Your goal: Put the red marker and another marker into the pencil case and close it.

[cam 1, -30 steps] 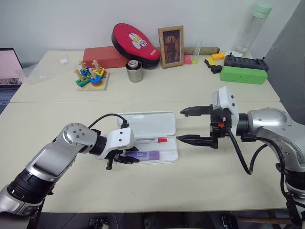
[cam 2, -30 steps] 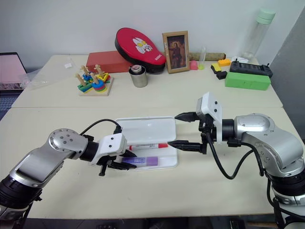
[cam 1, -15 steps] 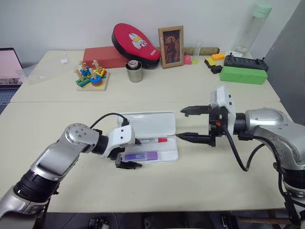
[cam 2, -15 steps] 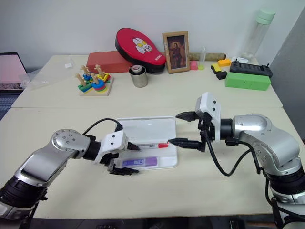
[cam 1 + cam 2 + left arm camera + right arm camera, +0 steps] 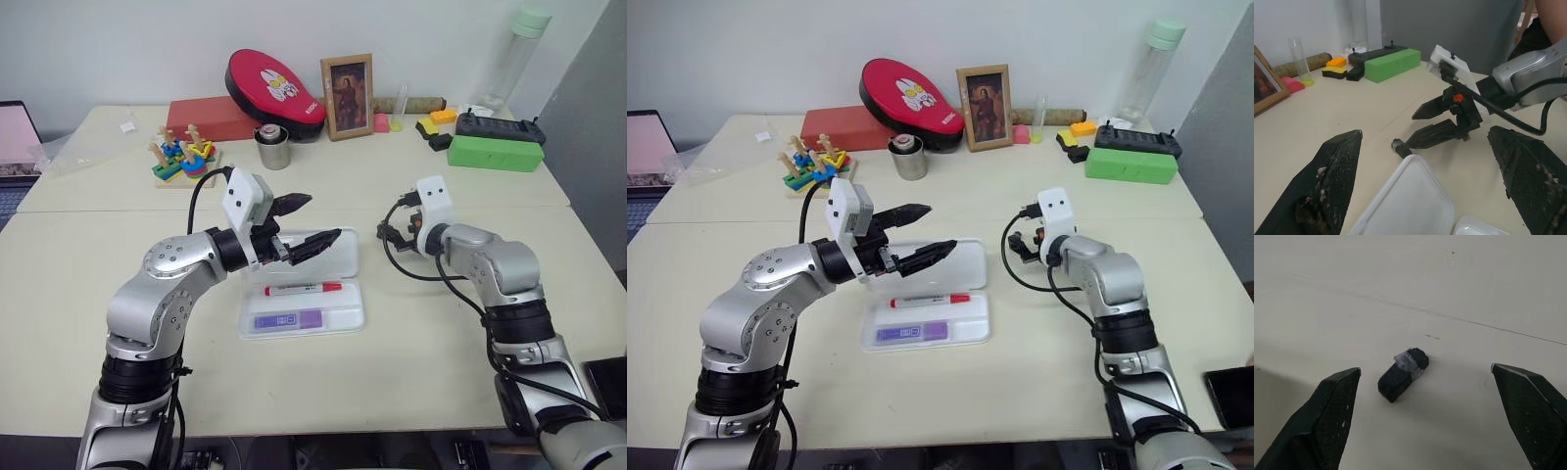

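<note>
The white pencil case (image 5: 345, 305) lies open in the middle of the table, its lid (image 5: 338, 262) folded back flat. In its tray lie the red marker (image 5: 304, 289) and, nearer me, the lilac marker (image 5: 289, 319). My left gripper (image 5: 312, 223) hovers open and empty above the lid, pointing right. My right gripper (image 5: 1407, 131) stands open low over the table just past the lid's right corner. A small dark cap-like piece (image 5: 1402, 369) lies on the table between its spread fingers, untouched.
Along the back stand a green box (image 5: 495, 154), a black power strip (image 5: 500, 125), a picture frame (image 5: 348, 83), a metal cup (image 5: 273, 147), a wooden stacking toy (image 5: 183, 157) and a red pouch (image 5: 265, 86). A person (image 5: 1552, 19) is beyond the table's right side.
My left gripper opened, let go of the lilac marker in the tray, and rose over the lid. My right gripper moved forward and down to the table by the dark piece.
</note>
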